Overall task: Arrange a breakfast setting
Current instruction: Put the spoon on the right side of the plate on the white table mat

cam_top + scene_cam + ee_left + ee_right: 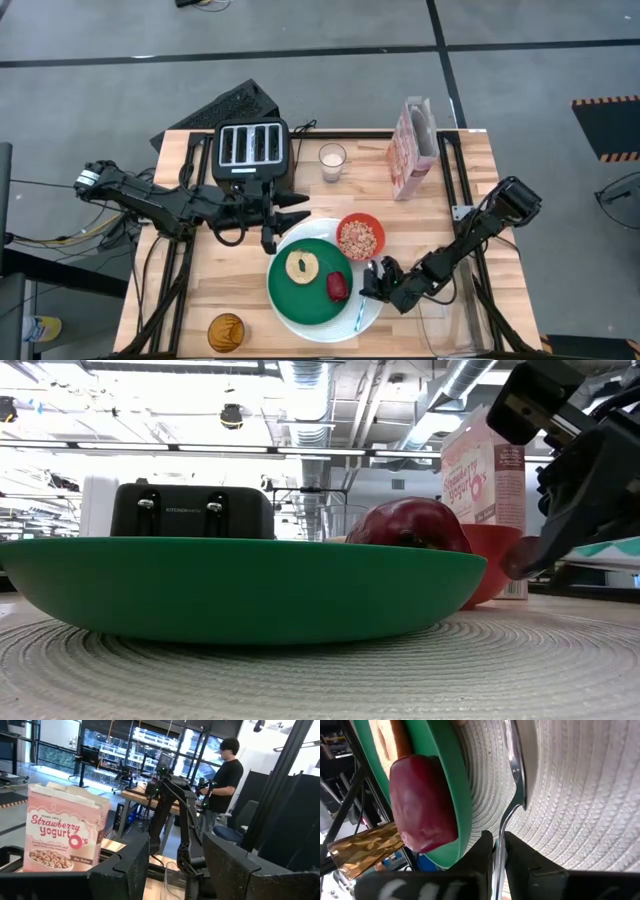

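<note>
A large white round plate lies at the table's near middle with a smaller green plate on it. The green plate holds round toasted bread and a dark-red fruit. A small red bowl of cereal sits at the white plate's far right rim. My right gripper is at the white plate's right rim, shut on the blue-handled spoon. My left gripper is open and empty between the toaster and the plates. My right gripper pinches the spoon's handle between its two fingers, near where it joins the metal neck. The spoon's metal bowl reaches out ahead of the fingers over the white plate's rim. Whether the spoon rests on the plate, I cannot tell.
A black toaster stands at the far left, a glass of milk beside it and a pink cereal box at the far right. An amber glass stands near the front edge. A person stands in the room beyond.
</note>
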